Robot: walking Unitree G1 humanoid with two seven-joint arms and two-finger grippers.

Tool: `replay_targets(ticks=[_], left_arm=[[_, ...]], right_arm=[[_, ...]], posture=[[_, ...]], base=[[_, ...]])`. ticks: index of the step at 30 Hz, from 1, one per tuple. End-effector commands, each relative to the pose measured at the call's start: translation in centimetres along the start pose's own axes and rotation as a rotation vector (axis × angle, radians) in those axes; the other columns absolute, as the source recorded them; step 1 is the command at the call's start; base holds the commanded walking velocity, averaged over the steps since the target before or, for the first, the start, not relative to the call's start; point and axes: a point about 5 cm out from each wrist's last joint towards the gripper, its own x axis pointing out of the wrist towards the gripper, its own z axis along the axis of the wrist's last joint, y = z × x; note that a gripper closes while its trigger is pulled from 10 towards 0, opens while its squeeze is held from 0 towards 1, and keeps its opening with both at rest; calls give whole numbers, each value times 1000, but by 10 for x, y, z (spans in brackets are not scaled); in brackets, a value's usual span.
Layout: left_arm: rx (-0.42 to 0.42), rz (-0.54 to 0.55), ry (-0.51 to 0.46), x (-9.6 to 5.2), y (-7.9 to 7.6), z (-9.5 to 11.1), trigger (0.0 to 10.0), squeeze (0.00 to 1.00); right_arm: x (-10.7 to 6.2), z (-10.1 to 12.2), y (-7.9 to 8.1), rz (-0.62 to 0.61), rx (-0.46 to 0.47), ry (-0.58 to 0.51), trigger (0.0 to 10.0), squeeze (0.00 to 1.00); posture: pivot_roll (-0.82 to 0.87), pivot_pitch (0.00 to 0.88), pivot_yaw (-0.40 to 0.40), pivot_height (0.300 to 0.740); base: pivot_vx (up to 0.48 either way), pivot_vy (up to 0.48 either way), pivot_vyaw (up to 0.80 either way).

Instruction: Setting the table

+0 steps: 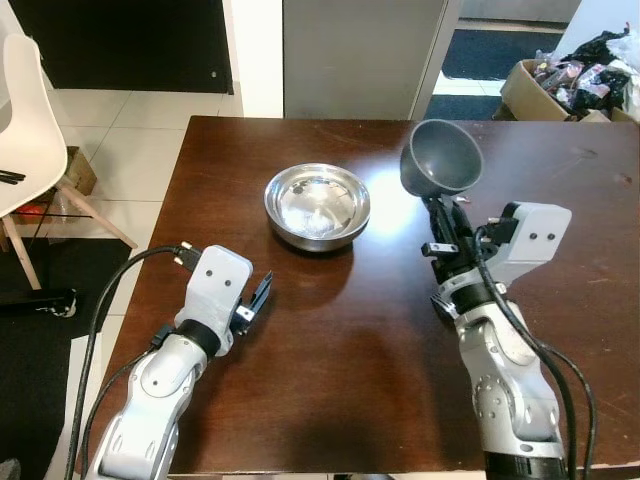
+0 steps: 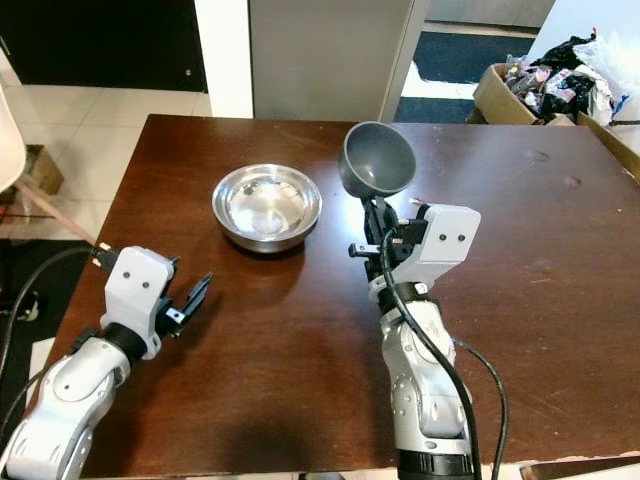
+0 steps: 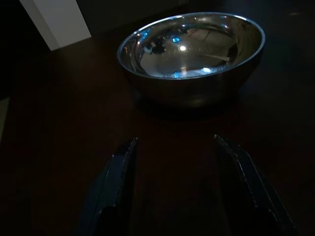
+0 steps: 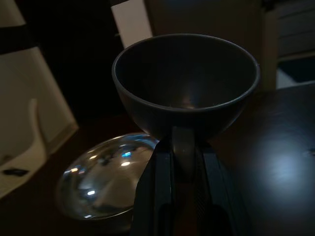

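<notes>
Dark wood counter (image 1: pixel 350 340) on pale tiled floor (image 1: pixel 130 140), steel bowl (image 1: pixel 317 206) at centre. Right gripper (image 1: pixel 447 218) fingers clamped on raised grey bowl (image 1: pixel 441 157). Left gripper (image 1: pixel 258 298) fingers parted, low over counter.

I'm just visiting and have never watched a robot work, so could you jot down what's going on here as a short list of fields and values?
Surface: dark wooden table
Resting on it: steel bowl, empty, upright
Held item: grey bowl, tilted, lifted above the table
Right gripper: jaws shut on the grey bowl's base
Left gripper: jaws open, holding nothing, low over the table, pointing toward the steel bowl
Bowls: apart, not touching
Nearby: white chair, cardboard box
</notes>
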Motion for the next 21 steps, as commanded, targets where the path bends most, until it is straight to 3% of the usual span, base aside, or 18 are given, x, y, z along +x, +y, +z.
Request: replay_targets(ticks=[1,21], left_arm=[[-1,8,14,-3,1,-1,10000,0],[-5,14,7,-6,1,2,10000,0]], right_arm=[[-3,0,4,19,27,16,10000,0],[-11,-17,18,87,65,110,10000,0]], posture=[[-69,36,10,740],[-54,29,16,740]], base=[[0,0,0],[0,0,0]])
